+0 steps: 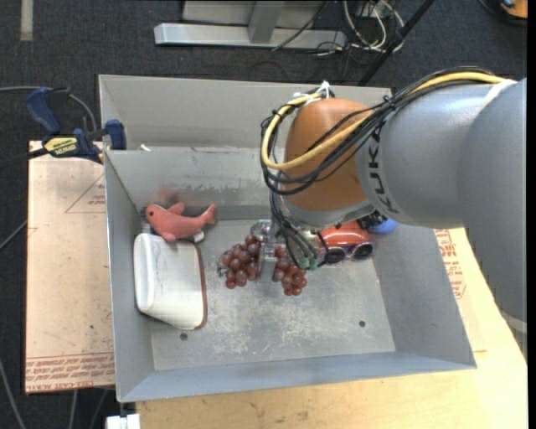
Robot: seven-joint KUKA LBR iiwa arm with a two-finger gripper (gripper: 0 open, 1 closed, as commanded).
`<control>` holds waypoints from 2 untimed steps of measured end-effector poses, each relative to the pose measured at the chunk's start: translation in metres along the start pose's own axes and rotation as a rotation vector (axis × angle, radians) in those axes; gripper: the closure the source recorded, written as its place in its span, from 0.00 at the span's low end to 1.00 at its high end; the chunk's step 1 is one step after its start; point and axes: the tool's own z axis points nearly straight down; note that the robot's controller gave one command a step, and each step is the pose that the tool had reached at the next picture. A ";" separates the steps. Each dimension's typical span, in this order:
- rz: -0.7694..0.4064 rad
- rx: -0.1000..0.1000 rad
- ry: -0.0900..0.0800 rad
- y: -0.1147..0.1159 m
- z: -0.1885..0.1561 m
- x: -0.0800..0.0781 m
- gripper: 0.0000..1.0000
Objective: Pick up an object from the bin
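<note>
Middle of bin (285, 335): gripper (275, 250) low over dark red grape bunch (241, 264).
Grip: cannot tell how far open.
Near left wall: pink toy dolphin (178, 221), white tub (167, 281).

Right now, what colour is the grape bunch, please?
The grape bunch is dark reddish-purple; the camera view shows it.

Floor: dark carpet (50, 50). Grey metal stand base (243, 32) lying flat at top, tangle of cables (368, 25) just right of it.
</note>
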 end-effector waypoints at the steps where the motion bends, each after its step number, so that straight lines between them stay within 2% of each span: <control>1: 0.000 0.000 0.000 0.000 0.000 0.000 1.00; 2: -0.009 -0.001 -0.002 0.001 -0.086 0.002 1.00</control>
